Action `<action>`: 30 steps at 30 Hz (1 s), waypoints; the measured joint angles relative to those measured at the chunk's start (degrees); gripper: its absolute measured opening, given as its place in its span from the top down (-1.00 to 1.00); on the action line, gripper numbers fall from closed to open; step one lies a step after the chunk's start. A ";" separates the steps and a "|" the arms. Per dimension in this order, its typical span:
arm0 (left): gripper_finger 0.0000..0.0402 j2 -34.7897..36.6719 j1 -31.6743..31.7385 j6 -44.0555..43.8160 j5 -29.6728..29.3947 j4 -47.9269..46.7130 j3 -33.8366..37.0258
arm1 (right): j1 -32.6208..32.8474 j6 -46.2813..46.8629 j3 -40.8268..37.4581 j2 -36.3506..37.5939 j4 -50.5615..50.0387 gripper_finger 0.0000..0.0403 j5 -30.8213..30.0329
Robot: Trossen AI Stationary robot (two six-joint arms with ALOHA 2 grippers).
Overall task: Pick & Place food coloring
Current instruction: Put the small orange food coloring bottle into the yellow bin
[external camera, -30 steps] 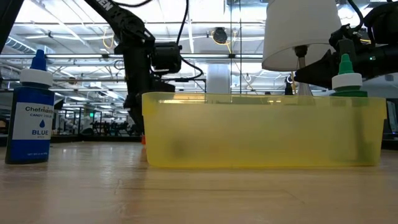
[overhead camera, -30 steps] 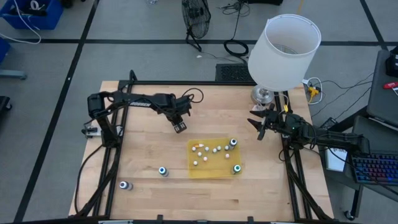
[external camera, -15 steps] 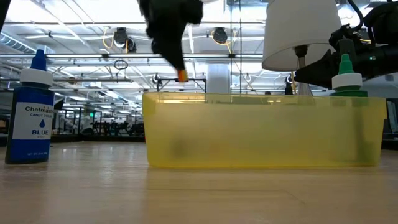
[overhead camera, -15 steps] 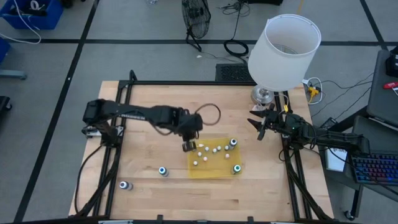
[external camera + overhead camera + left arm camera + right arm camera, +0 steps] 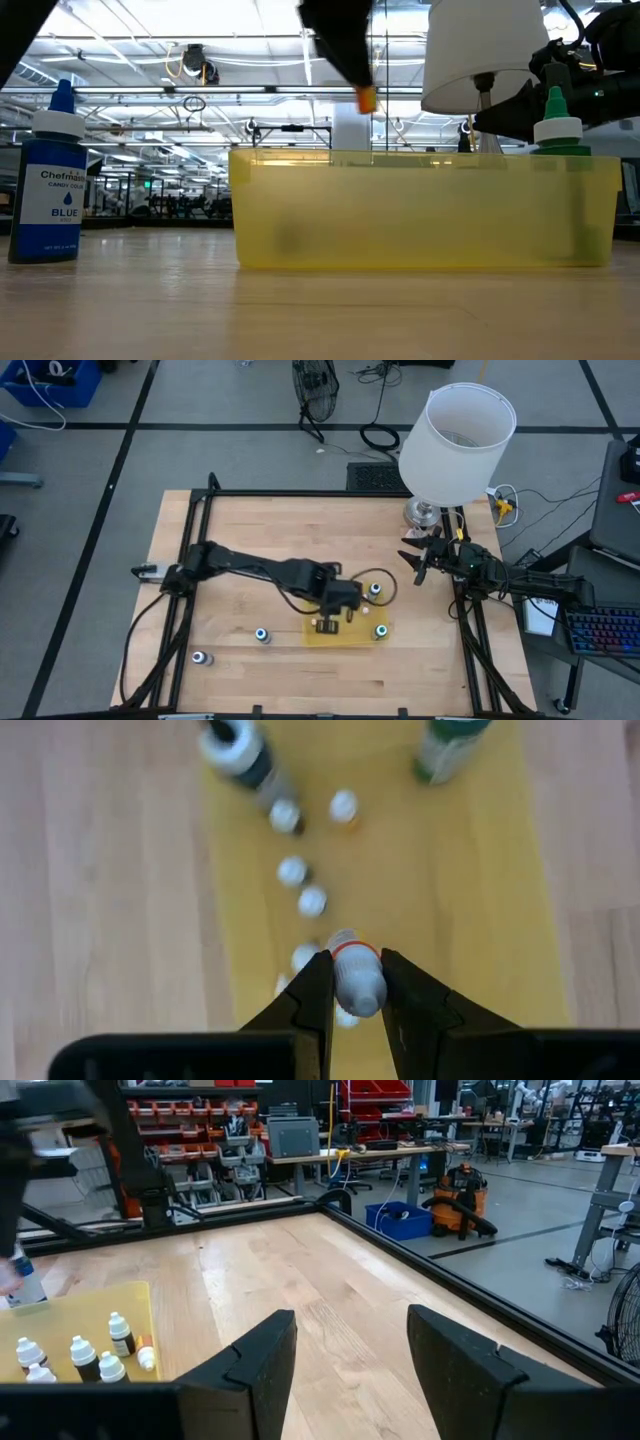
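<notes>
My left gripper [image 5: 325,625] hangs over the flat yellow tray [image 5: 366,641], shut on one tiny whitish food coloring bottle with an orange band [image 5: 358,988]. In the low view that bottle's orange end [image 5: 367,98] shows under the dark fingers, above the tray [image 5: 420,215]. Several small whitish bottles [image 5: 312,901] and two larger dark ones [image 5: 375,589] [image 5: 381,630] stand in the tray. Two more dark bottles [image 5: 262,634] [image 5: 201,658] stand on the table near the tray's left. My right gripper [image 5: 415,565] waits open by the lamp base. My left gripper pinches the tiny bottle by its whitish cap [image 5: 364,995], just behind the orange band, between the two fingertips [image 5: 322,970]. The fingers come from above, pointing down. The bottle is lifted clear over the tray, and its banded end sticks out below the fingers.
A lamp with a big white shade [image 5: 457,440] stands at the table's far right corner. In the low view a blue bottle [image 5: 50,190] stands left of the tray and a green-topped one [image 5: 556,125] rises at its right end. Bare wood lies along the near edge.
My left gripper has risen from the table left of and beyond the tray with the tiny bottle in its fingers. It has travelled toward the right and near edges and now hangs over the tray. The bottle is lifted clear.
</notes>
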State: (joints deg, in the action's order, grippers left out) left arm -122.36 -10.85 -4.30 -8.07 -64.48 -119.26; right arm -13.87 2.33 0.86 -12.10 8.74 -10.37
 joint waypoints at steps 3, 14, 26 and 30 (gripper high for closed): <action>0.67 -4.21 -0.28 3.01 1.32 -0.04 -4.46 | 0.00 0.00 -0.01 0.00 0.02 0.10 0.00; 0.68 -12.76 0.63 3.16 4.61 0.67 -5.06 | 0.00 0.00 0.00 0.00 0.02 0.10 0.00; 0.68 -17.83 0.83 3.85 8.27 2.04 -5.03 | -0.01 -0.01 0.00 -0.01 0.02 0.10 0.00; 0.56 -17.83 0.86 3.83 8.11 2.00 -5.03 | -0.01 0.00 -0.01 -0.02 -0.03 0.10 -0.01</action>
State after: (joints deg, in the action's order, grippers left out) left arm -140.19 -10.00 -0.47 0.03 -62.48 -124.29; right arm -13.88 2.33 0.86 -12.12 8.71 -10.38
